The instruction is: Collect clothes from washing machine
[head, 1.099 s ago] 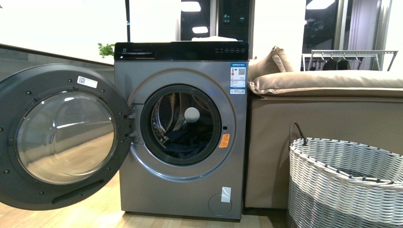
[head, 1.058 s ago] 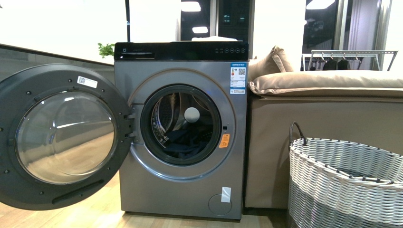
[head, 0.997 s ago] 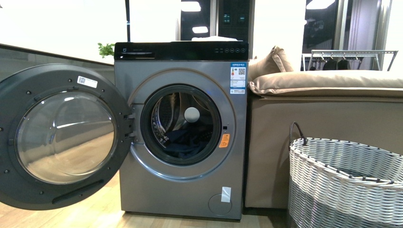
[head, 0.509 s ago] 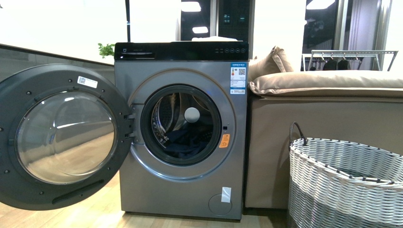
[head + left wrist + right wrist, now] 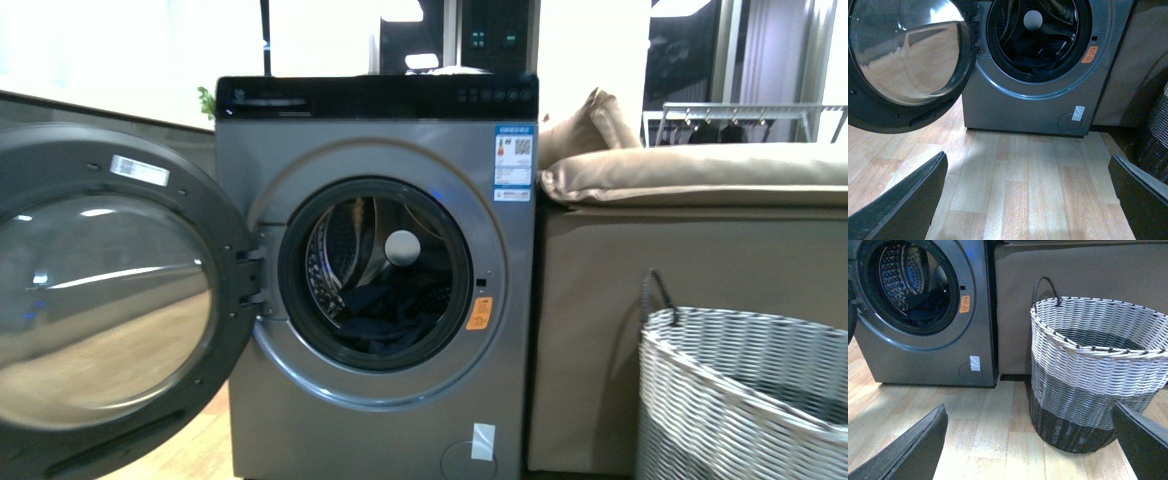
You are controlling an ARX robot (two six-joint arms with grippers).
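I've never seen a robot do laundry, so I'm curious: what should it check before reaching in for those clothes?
1. Door open: ok. The washing machine has its door swung wide to the side.
2. Something to grab: ok. Dark clothes lie at the bottom of the drum.
3. Left gripper free: ok. Jaws wide apart, holding nothing.
4. Right gripper free: ok. Jaws wide apart, holding nothing.
5. Basket ready: ok. It stands upright beside the machine. What lies at its bottom: cannot tell.
6. Within reach: probably not ok. Bare floor shows between both grippers and the machine.
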